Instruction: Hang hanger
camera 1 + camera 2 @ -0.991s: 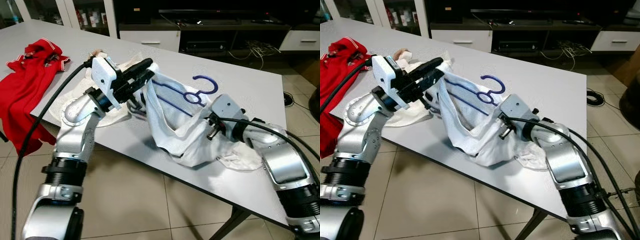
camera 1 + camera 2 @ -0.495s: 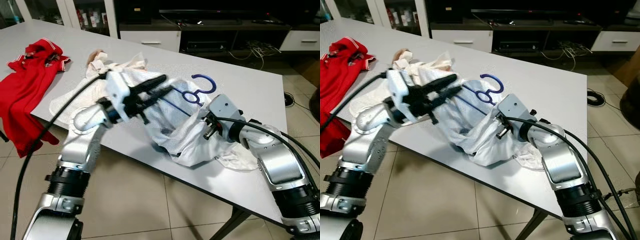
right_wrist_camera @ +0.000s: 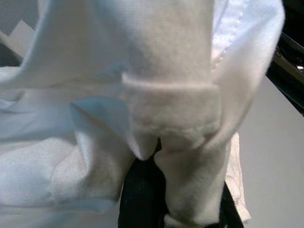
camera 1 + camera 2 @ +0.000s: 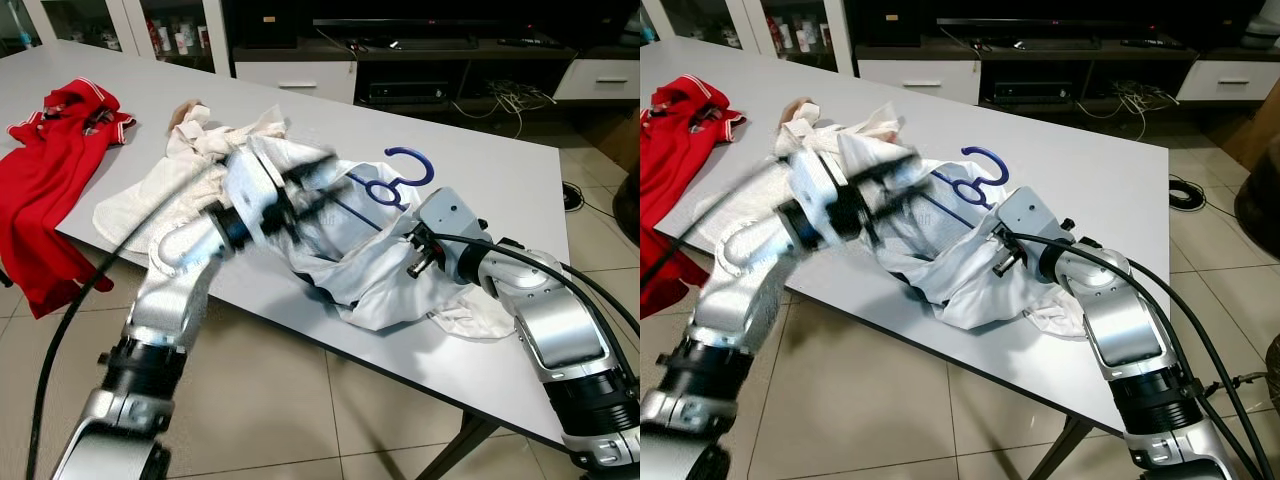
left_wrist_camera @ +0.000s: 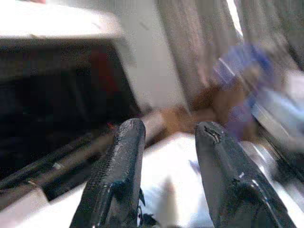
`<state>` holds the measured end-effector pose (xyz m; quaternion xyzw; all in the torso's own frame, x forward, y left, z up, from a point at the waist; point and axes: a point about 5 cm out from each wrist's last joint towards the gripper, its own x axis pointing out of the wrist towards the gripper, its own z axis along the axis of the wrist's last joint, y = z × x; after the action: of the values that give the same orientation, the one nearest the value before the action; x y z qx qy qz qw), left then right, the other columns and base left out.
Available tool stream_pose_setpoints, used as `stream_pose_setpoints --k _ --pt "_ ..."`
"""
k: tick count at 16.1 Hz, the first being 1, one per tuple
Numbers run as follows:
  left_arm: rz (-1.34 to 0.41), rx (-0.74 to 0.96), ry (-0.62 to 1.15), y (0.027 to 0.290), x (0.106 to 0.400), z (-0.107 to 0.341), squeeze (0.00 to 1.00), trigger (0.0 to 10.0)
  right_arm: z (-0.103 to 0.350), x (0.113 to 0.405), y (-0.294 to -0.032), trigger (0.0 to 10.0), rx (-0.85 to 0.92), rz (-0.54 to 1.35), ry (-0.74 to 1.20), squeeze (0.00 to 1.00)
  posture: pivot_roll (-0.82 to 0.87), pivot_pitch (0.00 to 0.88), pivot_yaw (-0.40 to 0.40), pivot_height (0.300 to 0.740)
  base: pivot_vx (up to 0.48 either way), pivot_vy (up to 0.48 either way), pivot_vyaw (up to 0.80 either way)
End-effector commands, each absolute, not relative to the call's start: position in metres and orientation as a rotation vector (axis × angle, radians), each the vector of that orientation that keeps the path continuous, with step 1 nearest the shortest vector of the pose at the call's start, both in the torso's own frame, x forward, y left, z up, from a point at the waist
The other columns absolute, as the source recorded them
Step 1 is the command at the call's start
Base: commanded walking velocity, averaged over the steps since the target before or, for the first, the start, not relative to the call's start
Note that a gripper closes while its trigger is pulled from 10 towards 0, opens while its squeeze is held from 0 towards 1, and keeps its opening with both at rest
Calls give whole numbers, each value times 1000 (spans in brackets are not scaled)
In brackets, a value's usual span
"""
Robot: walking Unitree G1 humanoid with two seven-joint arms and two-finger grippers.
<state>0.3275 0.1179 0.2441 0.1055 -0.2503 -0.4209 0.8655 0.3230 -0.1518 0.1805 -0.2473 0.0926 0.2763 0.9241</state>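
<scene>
Left gripper (image 4: 325, 180) is motion-blurred over the crumpled white cotton garment (image 4: 370, 275), just on the near-left side of the blue plastic hanger (image 4: 395, 185). Left wrist view shows its two black fingers (image 5: 118, 175) spread apart with nothing between them, so no grip on anything.

Blue hanger is held up above the grey table (image 4: 500, 170), hook end poking out beyond the garment, its bars running under or into the white cloth. How far it is threaded into the garment cannot be told.

Right gripper (image 4: 412, 262) sits on the near-right side of the hanger, buried in the white fabric. Right wrist view shows a thick fold of cloth (image 3: 171, 118) pinched in front of it, so it reads as clamped on the garment.

Risks, as judgement:
- Left arm is moving fast; a swipe could knock the hook and slide the hanger out of the cloth.
- Empty left fingers may close on fabric instead of a hanger bar, since the bars are half covered.
- Right grip holds bunched cloth; pulling could drag the whole pile, hanger included, toward the near table edge.
- Red shirt (image 4: 50, 170), far left of the hanger, is out of the way.
</scene>
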Motion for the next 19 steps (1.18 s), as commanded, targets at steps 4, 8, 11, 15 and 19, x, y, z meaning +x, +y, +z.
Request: stream_pose_setpoints --k 4,8,11,15,19 --pt "-645 -65 -692 153 332 285 0 10000 183 324 -140 1608 -412 543 144 0 41 49 -3 740 0 0 0" --pt "-294 -180 -630 197 335 267 0 10000 177 325 -136 10000 -272 500 164 0 46 51 -6 740 0 0 0" --pt "-205 -154 -483 208 328 231 0 10000 172 330 -147 10000 -215 442 183 0 60 57 -12 740 0 0 0" --pt "-266 -106 -339 200 319 204 0 10000 179 331 -162 10000 -192 389 116 0 77 67 -19 740 0 0 0" --pt "-375 -70 -264 168 293 179 0 10000 182 317 -167 10000 -181 402 51 0 80 70 -15 740 0 0 0"
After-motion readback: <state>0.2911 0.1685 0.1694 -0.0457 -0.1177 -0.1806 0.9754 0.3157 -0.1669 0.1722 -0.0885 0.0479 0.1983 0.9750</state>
